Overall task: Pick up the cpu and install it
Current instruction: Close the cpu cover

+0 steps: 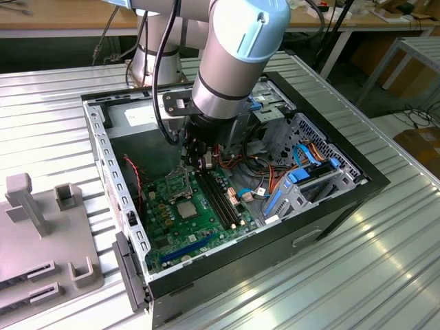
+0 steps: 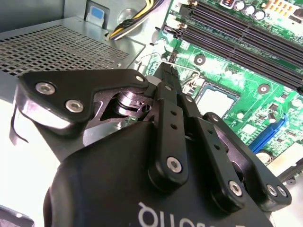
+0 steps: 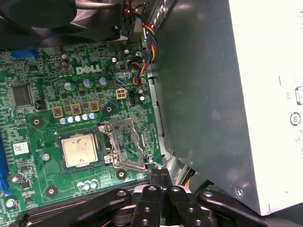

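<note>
Black hand (image 3: pixel 160 174), shut and seemingly empty, hangs above the flat silver-grey square cpu (image 1: pixel 186 210), at its twelve o'clock in the exterior view; light, stiff, fragile, probably best gripped by its edges.

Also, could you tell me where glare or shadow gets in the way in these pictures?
Exterior view: strong glare stripes on the ribbed table; the case interior is shaded under the arm. First wrist view: the pale box is washed out, the cpu evenly lit. Second wrist view: a blown-out white patch beside the gripper.
</note>
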Tool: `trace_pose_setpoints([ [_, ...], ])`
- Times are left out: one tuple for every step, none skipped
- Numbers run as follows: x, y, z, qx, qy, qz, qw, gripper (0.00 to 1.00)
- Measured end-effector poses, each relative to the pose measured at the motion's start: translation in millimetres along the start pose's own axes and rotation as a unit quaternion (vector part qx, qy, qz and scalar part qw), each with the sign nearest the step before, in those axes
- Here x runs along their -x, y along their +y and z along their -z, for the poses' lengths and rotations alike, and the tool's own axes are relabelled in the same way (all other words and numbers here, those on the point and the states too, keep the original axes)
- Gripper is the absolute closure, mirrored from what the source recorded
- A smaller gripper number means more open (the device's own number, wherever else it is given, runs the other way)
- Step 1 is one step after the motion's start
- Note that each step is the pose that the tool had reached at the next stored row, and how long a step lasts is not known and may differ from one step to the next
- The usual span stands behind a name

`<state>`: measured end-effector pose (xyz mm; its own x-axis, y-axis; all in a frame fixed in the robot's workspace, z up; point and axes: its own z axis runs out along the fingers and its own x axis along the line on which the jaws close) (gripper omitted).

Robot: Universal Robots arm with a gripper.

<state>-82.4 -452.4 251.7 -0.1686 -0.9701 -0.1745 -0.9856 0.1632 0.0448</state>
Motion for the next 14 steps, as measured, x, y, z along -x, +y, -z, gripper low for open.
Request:
trace_pose_setpoints([
  [0.0, 0.0, 0.0, -0.0006, 0.0030, 0.000, 1.00000, 0.89],
  [0.0, -0.1, 0.1, -0.0014, 0.0077, 0.000, 0.99997, 0.89],
  [0.0, -0.1, 0.1, -0.0020, 0.0112, 0.000, 0.99994, 0.89],
  [0.0, -0.1, 0.0, -0.0027, 0.0152, 0.000, 0.99988, 0.89],
  [0.0, -0.1, 0.1, -0.0033, 0.0187, 0.000, 0.99982, 0.89],
  [0.0, -0.1, 0.2, -0.0036, 0.0207, 0.000, 0.99978, 0.89],
  [0.0, -0.1, 0.2, -0.0040, 0.0230, 0.000, 0.99973, 0.89],
  [0.0, -0.1, 0.2, -0.0044, 0.0252, 0.000, 0.99967, 0.89],
  [0.1, -0.1, 0.3, -0.0048, 0.0275, 0.000, 0.99961, 0.89],
  [0.1, -0.1, 0.4, -0.0052, 0.0300, 0.000, 0.99954, 0.89],
  [0.1, -0.1, 0.4, -0.0055, 0.0319, 0.000, 0.99947, 0.89],
  [0.1, -0.1, 0.4, -0.0061, 0.0352, 0.000, 0.99936, 0.89],
  [0.1, -0.1, 0.4, -0.0065, 0.0373, 0.000, 0.99928, 0.89],
  [0.1, -0.1, 0.5, -0.0068, 0.0391, 0.000, 0.99921, 0.89],
])
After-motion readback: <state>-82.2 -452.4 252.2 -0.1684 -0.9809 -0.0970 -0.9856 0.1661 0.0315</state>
